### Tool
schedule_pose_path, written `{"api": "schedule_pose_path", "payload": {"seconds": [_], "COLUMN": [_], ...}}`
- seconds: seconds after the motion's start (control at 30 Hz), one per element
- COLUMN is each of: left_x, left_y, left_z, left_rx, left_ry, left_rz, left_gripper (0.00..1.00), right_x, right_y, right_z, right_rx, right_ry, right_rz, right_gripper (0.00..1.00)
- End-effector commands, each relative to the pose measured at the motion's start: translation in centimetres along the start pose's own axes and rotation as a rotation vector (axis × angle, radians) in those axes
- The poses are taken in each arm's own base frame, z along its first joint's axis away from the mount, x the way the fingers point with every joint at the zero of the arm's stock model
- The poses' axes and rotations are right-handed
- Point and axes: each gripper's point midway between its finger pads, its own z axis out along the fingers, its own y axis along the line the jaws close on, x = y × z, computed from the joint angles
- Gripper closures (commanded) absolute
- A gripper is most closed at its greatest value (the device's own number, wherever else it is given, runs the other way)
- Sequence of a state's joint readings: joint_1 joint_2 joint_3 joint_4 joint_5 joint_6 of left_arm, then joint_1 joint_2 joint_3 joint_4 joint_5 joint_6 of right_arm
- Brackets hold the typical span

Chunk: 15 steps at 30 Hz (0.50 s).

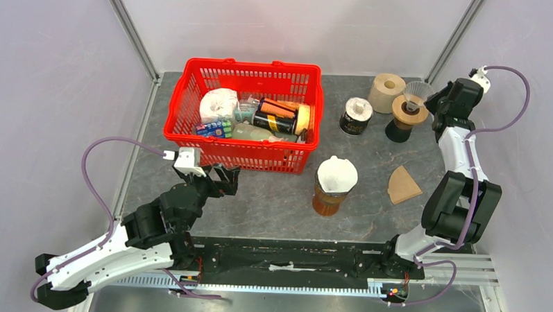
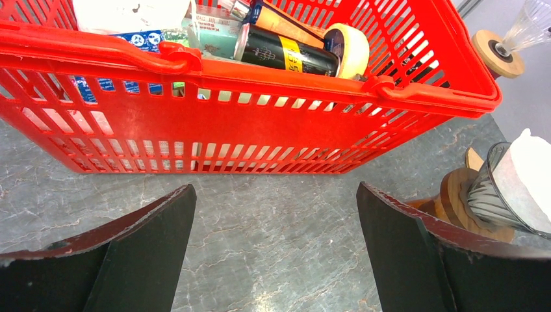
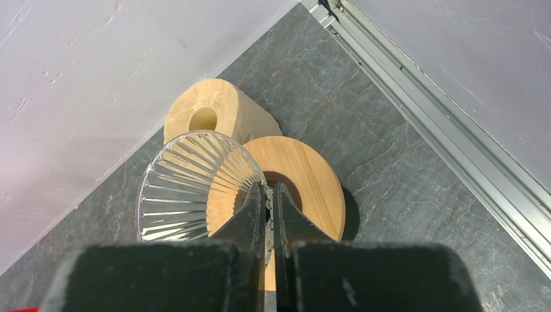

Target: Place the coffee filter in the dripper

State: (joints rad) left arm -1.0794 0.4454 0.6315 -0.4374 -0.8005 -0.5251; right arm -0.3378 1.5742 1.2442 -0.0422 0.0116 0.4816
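Observation:
A clear ribbed glass dripper (image 1: 417,91) hangs tilted over a round wooden stand (image 1: 408,113) at the back right. My right gripper (image 1: 430,103) is shut on its rim; in the right wrist view the closed fingers (image 3: 268,190) pinch the glass dripper's (image 3: 185,188) wall above the wooden ring (image 3: 310,174). A brown paper filter (image 1: 403,185) lies flat on the table to the right of centre. A second dripper with a white filter (image 1: 337,175) sits on an amber glass. My left gripper (image 1: 228,176) is open and empty in front of the red basket (image 2: 260,97).
The red basket (image 1: 191,129) holds cans, tape and packets. A brown paper roll (image 1: 386,92) and a black can (image 1: 356,116) stand at the back. The white-filter dripper (image 2: 520,185) is to the right of my left fingers. The enclosure wall and rail (image 3: 455,149) are close to my right gripper.

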Motion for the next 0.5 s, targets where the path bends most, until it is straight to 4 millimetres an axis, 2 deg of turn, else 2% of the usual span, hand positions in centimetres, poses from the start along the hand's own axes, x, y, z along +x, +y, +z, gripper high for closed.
{"api": "schedule_pose_path", "payload": {"seconds": [0.0,0.23,0.47], "left_x": [-0.7,-0.6,-0.6], "left_y": [-0.6,-0.8,-0.8], "left_z": [0.2,0.3,0.4], "left_rx": [0.013,0.012,0.009], "left_ry": [-0.023,-0.020,-0.018], "left_rz": [-0.034,-0.027,-0.024], "left_gripper": [0.00,0.00,0.00], "right_x": [-2.7,-1.6,1.6], "right_y": [1.3,0.5,-1.4], "right_z": [0.8,1.5,1.9], "right_rx": [-0.044,-0.027,0.014], "right_ry": [-0.075,-0.061,0.007], "right_rz": [-0.011,-0.020,-0.058], "right_gripper": [1.00,1.00,1.00]}}
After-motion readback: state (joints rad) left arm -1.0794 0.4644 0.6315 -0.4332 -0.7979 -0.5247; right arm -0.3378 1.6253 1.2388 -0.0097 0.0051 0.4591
